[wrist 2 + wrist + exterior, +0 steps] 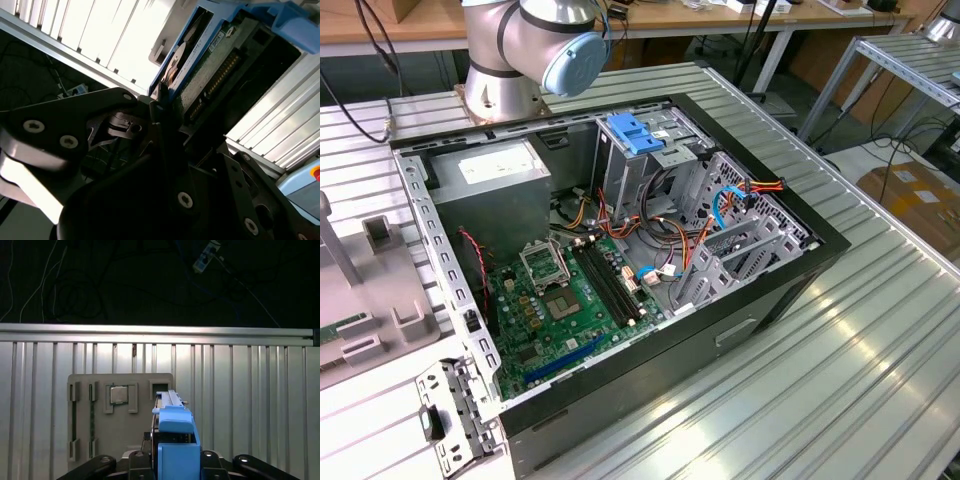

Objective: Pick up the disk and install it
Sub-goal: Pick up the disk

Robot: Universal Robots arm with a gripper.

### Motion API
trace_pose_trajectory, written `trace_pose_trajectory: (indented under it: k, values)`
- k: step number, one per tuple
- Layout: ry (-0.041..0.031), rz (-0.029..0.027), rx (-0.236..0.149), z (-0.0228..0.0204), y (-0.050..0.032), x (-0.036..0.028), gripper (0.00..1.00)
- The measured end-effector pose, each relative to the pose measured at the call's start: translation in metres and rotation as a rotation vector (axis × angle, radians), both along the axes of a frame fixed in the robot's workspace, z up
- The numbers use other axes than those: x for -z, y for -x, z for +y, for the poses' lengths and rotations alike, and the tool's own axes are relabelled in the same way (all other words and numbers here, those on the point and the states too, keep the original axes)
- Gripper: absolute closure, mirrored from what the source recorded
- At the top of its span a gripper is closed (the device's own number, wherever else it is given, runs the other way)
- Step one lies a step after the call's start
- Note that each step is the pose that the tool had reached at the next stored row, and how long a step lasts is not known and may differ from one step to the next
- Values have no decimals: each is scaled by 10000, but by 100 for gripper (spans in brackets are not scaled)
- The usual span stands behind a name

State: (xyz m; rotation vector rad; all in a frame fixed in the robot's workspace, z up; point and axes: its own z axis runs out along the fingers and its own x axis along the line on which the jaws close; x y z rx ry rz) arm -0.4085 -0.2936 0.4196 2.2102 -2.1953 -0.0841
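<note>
Ribbed table (250,400) | claw (172,464) clamps disk (175,427) edge-on; by tray (120,435) edge

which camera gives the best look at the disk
The second wrist view: the disk shows its broad face there, with the green circuit board, the connector row and a blue rail. In the first wrist view the disk appears edge-on, mostly its blue carrier end.

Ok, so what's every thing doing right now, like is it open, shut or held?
gripper: fingers shut on the disk.
disk: held on edge in the fingers, not in the computer yet.
computer case: lying on its side, open, side panel off.
grey tray: flat on the table.
chip: sitting in its pocket on the grey tray.
</note>
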Motion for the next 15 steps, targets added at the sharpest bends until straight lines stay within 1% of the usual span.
trace_pose_trajectory:
  k: [9,15]
  values:
    - [0,0,0,0,0,-46,64]
    - [0,0,0,0,0,-93,64]
